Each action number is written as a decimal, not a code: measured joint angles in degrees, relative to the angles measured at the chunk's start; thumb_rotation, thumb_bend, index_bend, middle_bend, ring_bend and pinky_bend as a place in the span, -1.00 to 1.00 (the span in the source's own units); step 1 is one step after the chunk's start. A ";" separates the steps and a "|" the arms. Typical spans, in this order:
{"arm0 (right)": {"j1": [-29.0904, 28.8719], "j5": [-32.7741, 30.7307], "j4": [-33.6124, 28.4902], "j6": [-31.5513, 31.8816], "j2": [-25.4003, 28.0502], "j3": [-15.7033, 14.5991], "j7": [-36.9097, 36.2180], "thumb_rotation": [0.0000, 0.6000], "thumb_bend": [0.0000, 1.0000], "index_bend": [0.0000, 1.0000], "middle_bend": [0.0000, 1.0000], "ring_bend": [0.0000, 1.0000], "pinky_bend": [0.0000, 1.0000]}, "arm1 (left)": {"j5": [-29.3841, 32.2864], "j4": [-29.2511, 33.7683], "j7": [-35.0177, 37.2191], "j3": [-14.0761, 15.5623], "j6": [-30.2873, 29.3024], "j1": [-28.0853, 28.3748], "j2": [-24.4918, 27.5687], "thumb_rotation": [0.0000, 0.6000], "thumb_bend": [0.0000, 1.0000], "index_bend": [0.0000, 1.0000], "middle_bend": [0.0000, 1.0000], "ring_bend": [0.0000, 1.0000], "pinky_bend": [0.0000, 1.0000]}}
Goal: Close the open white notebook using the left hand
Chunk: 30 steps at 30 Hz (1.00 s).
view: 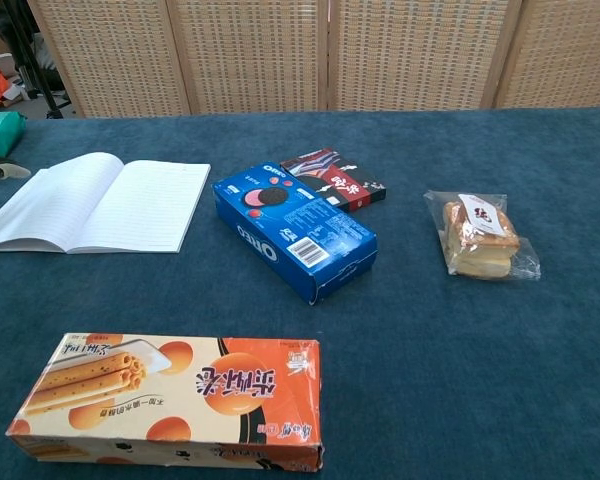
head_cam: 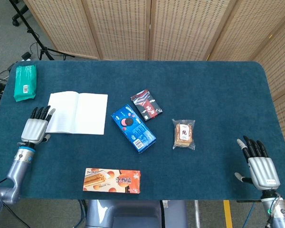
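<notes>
Risk, page slip: the left hand (head_cam: 34, 128) sits at the outer corner of the open white paper notebook (head_cam: 76, 113); if the fingers catch only the top sheet, a single page would likely turn while the cover stays flat.
Risk, sliding: a push along the blue cloth worktop (head_cam: 218, 95) instead of a lift could shove the notebook toward the blue rectangular Oreo biscuit box (head_cam: 133, 128), which lies just beside its right edge.
Risk, overshoot: a fast flip might leave the left half bouncing back open, since the pages look thin and springy; this is a judgement.
Left hand state: fingers extended and slightly apart, holding nothing; fingertips lie at or over the notebook's near left corner, and contact cannot be told.
Right hand (head_cam: 259, 166) state: fingers spread, holding nothing, resting at the near right part of the worktop, well apart from the notebook.
Notebook position: lying flat and open in the left part of the worktop, spine running away from the robot, between the green plastic packet (head_cam: 25, 82) and the Oreo box.
Notebook relative to hand: directly ahead and to the right of the left hand, its left page nearest the fingertips.
Chest view: the notebook (view: 95, 202) shows fully; only a sliver of the left hand shows at the frame's left edge.
</notes>
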<state>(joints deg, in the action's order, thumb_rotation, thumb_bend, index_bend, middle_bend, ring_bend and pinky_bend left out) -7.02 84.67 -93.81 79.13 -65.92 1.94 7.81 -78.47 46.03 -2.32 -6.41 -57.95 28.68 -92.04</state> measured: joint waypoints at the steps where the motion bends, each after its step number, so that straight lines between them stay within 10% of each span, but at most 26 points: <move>1: 0.00 0.00 -0.03 0.01 0.00 0.00 0.01 1.00 -0.79 -0.89 -1.00 -1.00 -1.00 | -0.03 -0.14 0.05 0.01 0.04 0.11 -0.12 1.00 -0.57 -1.00 -1.00 -1.00 -1.00; 30: -0.02 0.04 -0.19 0.05 0.18 -0.04 -0.44 1.00 -0.79 -0.89 -1.00 -1.00 -1.00 | -0.46 -4.89 -0.30 0.95 0.18 1.37 -3.13 1.00 -0.22 -1.00 -1.00 -1.00 -1.00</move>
<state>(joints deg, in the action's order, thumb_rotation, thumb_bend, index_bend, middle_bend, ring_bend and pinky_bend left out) -7.04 84.71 -94.01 79.18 -65.75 1.90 7.36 -78.94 41.14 -2.62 -5.46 -57.77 30.05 -95.18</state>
